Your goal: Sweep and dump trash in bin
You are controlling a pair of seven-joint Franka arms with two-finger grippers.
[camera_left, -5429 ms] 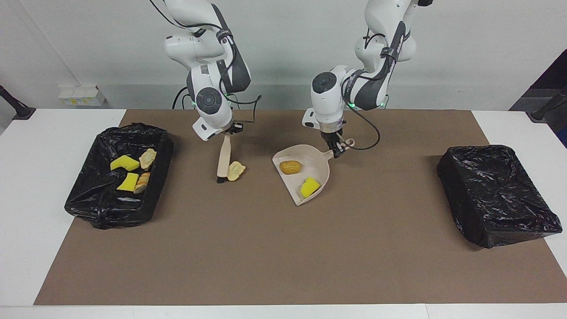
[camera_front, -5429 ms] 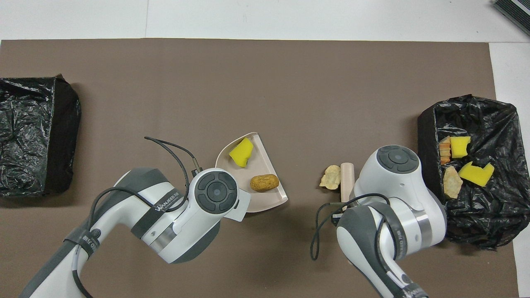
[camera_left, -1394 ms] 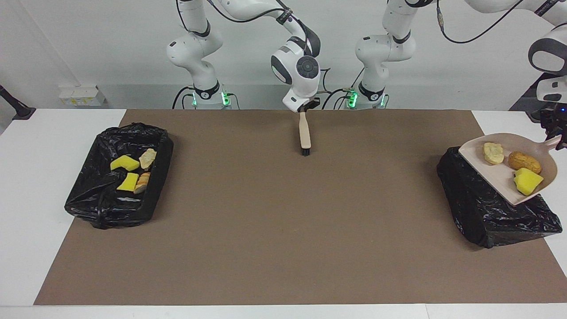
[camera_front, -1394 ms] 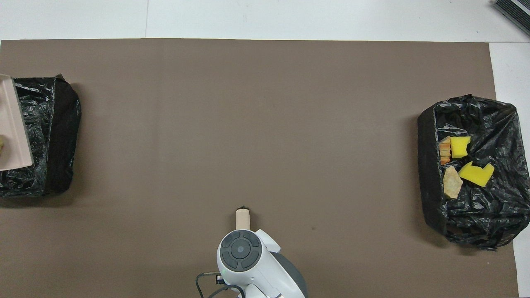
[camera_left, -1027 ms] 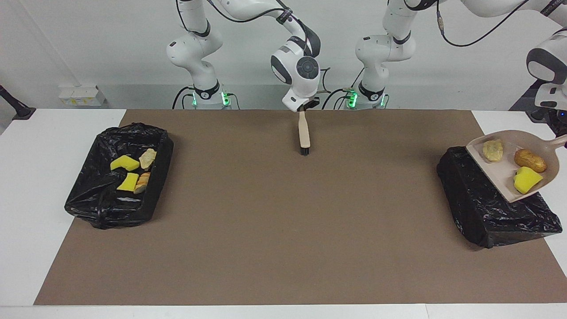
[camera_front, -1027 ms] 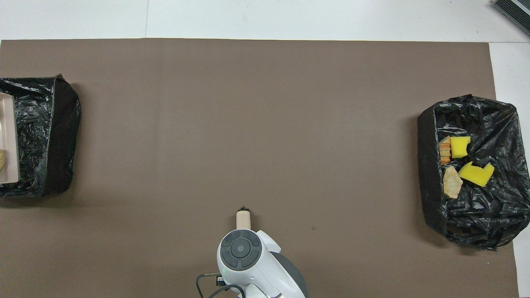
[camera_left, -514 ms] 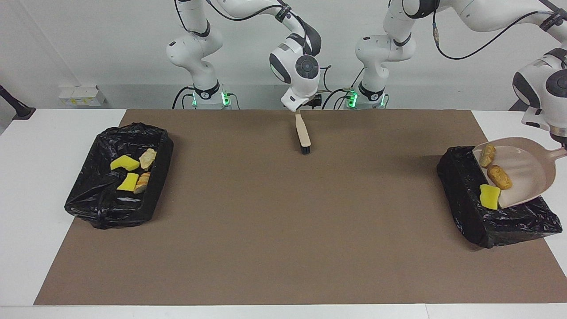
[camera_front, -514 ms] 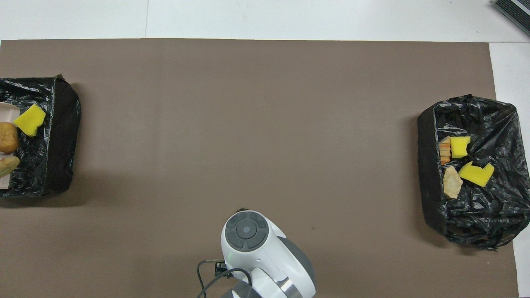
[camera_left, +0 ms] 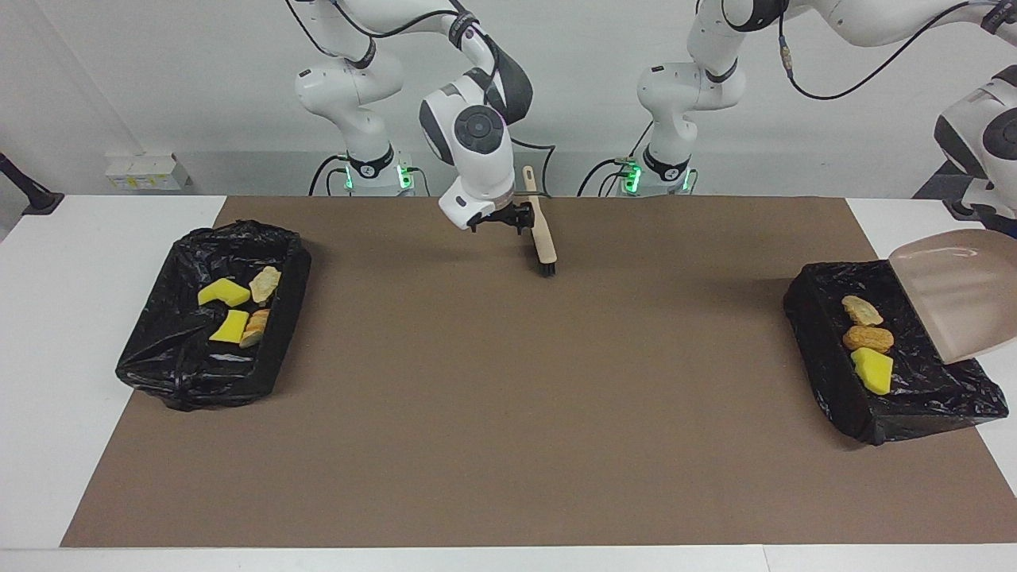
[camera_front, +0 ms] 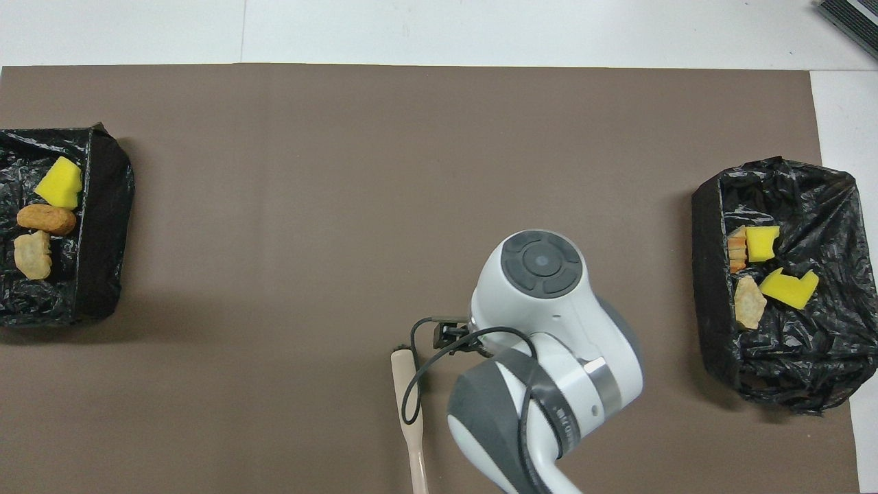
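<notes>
The beige dustpan [camera_left: 953, 298] hangs steeply tipped and empty over the black-lined bin [camera_left: 826, 357] at the left arm's end. My left gripper [camera_left: 1007, 229] holds it at the view's edge, the handle hidden. Three pieces of trash lie in that bin: a pale lump [camera_left: 862, 310], a brown roll [camera_left: 868, 338] and a yellow sponge [camera_left: 872, 369]. In the overhead view the sponge [camera_front: 58, 182], the roll [camera_front: 46, 219] and the lump [camera_front: 32, 255] also show. The brush [camera_left: 543, 238] leans free, bristles on the mat, its handle [camera_front: 411, 418] toward the robots. My right gripper [camera_left: 508, 218] is open beside that handle.
A second black-lined bin [camera_left: 183, 381] at the right arm's end holds several scraps, among them two yellow sponges [camera_left: 223, 292]. The brown mat [camera_left: 508, 413] covers the table between the bins. White table shows past both bins.
The dustpan tipped up and its three scraps slid into the bin. The right gripper let go of the brush and moved aside toward the right arm's end; the brush tilted back.
</notes>
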